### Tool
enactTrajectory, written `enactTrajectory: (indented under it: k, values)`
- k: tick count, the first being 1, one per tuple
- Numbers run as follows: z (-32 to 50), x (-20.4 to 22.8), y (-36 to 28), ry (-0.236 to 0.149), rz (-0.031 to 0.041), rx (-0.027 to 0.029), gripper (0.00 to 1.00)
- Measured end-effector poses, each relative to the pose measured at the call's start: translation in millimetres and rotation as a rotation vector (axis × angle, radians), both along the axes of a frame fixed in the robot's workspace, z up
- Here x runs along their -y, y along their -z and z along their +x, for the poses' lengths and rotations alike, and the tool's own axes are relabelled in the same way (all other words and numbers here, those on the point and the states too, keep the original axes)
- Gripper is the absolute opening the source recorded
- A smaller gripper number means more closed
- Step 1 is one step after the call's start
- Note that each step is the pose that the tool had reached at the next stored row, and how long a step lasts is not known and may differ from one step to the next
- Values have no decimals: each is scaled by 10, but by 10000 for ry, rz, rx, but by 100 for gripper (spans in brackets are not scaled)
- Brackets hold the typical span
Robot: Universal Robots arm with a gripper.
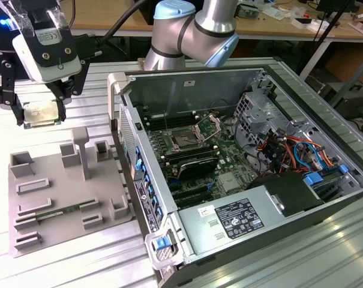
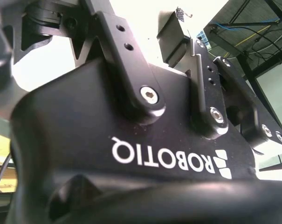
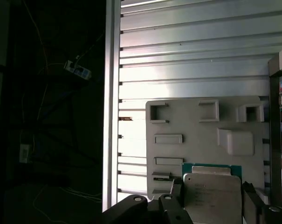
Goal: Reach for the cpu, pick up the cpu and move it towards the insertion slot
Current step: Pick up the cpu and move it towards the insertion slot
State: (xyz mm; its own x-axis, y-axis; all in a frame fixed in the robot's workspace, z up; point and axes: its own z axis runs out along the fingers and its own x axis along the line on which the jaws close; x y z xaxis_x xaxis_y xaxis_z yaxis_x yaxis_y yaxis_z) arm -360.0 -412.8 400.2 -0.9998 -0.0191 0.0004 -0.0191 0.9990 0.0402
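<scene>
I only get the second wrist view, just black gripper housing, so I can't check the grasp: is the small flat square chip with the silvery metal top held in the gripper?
Observer: Yes. In the first wrist view the cpu, silvery top showing, is clamped in the gripper.
Operator: Is it off the tray?
Observer: In the exterior view it hangs in the air above the grey plastic tray.
Operator: Where's the socket?
Observer: The insertion slot, a dark square socket in a silver frame on the green board, lies inside the open computer case, toward the exterior view's right of the gripper.
</scene>
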Motion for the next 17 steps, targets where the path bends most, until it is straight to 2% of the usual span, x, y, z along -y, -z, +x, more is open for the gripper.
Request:
enactTrajectory:
  k: [17]
  values:
    - [133,0,0,0,-1,0,55]
